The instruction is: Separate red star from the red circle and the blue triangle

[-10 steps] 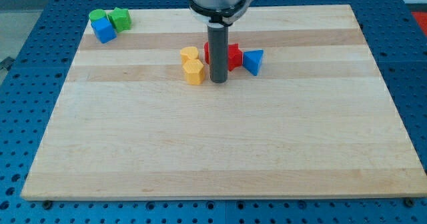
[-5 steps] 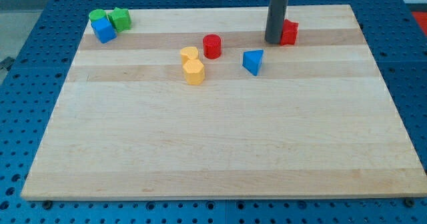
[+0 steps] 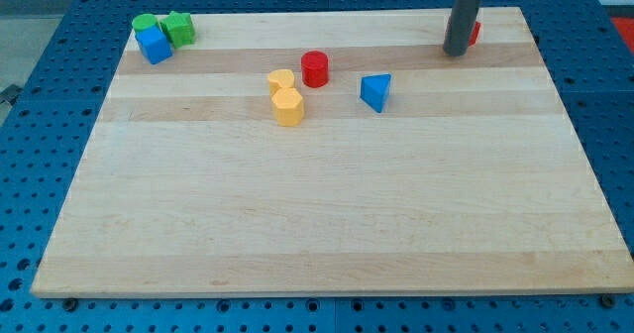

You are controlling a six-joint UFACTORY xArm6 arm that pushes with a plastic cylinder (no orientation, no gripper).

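Red star block (image 3: 475,33), mostly hidden behind my tip (image 3: 457,51) at upper right of the wooden worktop (image 3: 317,214), sits well apart from red cylinder (image 3: 315,68) and blue triangle (image 3: 375,91); gentle pushing avoids the edge; no hand exists.

Pale wooden desk (image 3: 317,214) on blue perforated base. On it: red cylinder block (image 3: 315,68), blue triangle block (image 3: 375,91), two touching yellow blocks (image 3: 286,97), red block (image 3: 474,33) top right, green/blue cluster (image 3: 161,34) top left.
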